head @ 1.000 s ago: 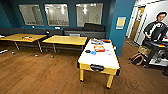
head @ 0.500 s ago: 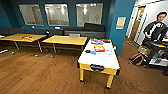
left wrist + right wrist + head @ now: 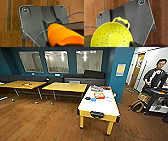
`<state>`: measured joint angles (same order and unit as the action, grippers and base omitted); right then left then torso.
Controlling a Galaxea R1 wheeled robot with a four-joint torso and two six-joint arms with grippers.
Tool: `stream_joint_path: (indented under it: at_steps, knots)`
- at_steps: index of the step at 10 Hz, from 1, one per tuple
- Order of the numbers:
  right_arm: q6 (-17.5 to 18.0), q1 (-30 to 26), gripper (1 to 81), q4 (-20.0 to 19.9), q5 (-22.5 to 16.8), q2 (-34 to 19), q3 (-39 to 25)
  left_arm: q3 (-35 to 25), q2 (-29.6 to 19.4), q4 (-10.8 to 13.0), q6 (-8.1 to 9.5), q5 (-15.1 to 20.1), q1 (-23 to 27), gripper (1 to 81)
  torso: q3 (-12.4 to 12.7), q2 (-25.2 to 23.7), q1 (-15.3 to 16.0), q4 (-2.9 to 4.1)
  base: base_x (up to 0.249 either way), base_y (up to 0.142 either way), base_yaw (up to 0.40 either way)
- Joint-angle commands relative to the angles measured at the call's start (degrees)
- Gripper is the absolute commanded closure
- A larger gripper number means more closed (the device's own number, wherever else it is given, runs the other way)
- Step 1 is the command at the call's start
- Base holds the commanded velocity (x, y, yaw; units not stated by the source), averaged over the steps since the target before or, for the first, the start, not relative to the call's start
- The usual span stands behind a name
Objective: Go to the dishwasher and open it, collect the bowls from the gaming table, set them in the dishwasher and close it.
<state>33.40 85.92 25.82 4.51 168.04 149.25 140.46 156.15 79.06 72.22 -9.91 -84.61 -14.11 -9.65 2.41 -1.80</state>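
The gaming table, white-topped with a yellow edge, stands ahead and slightly right in the head view. On its left side lie a black bowl and a blue bowl, beside colourful board-game boxes. In the left wrist view an orange bowl hangs over the wooden floor, with my left gripper shut on it. In the right wrist view a lime-yellow perforated bowl with a loop handle is carried by my right gripper. The dishwasher is out of view.
Two yellow-orange wooden tables stand to the left, with dark benches along the blue back wall. A person stands at a control rig on the right, and a bag lies on the floor beside them. Wooden floor stretches in front.
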Motion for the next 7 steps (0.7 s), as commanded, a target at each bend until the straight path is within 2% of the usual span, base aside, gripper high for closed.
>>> stream_joint_path:
  at_steps: [1, 7]
  knots:
    - [-0.27, -1.93, 81.1, 0.90, -2.49, -0.31, 0.15, 0.17, -1.28, -0.22, -0.06, 0.77, 2.04, 81.1, 0.00, 0.00, 0.00, 0.00, 0.000, 0.000, -0.203]
    - [-0.27, -1.49, 81.1, 0.99, -2.49, -0.04, 0.15, 1.05, -0.48, 0.13, -0.23, 1.12, 2.04, 81.1, 0.00, 0.00, 0.02, 0.00, 0.000, 0.000, -0.339]
